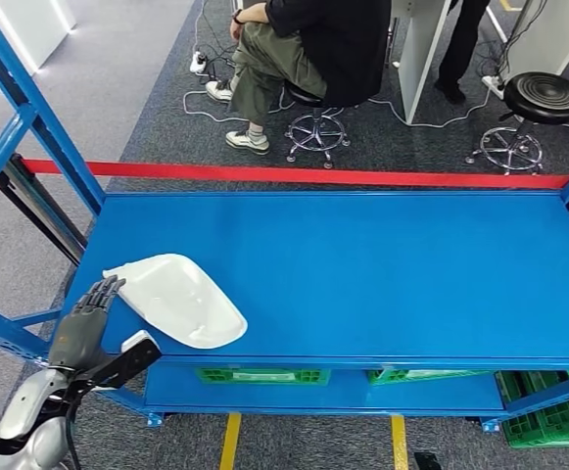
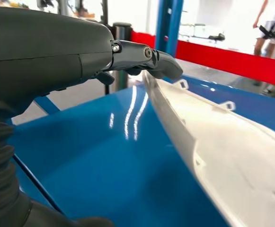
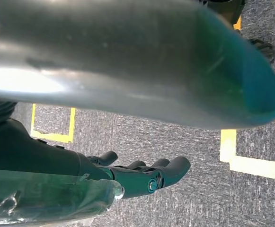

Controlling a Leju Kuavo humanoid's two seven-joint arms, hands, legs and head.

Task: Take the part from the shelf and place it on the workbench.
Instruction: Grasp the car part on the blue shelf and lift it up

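Note:
The white moulded part [image 1: 181, 299] lies flat on the blue shelf board [image 1: 385, 264], near its front left corner. My left hand [image 1: 89, 318] reaches in at the part's left end with its fingers stretched out along the rim. In the left wrist view the dark fingertips [image 2: 164, 65] touch the thin upper edge of the part [image 2: 235, 156], while the thumb stays low and apart from it. Nothing is clasped. My right hand [image 3: 139, 172] hangs over grey carpet with its fingers straight and holds nothing.
Blue uprights [image 1: 37, 113] frame the shelf at the left and right. A red tape [image 1: 304, 175] runs behind it. A person [image 1: 318, 49] sits on a stool beyond, beside a black stool [image 1: 544, 98]. Green crates [image 1: 262, 375] stand on the lower level.

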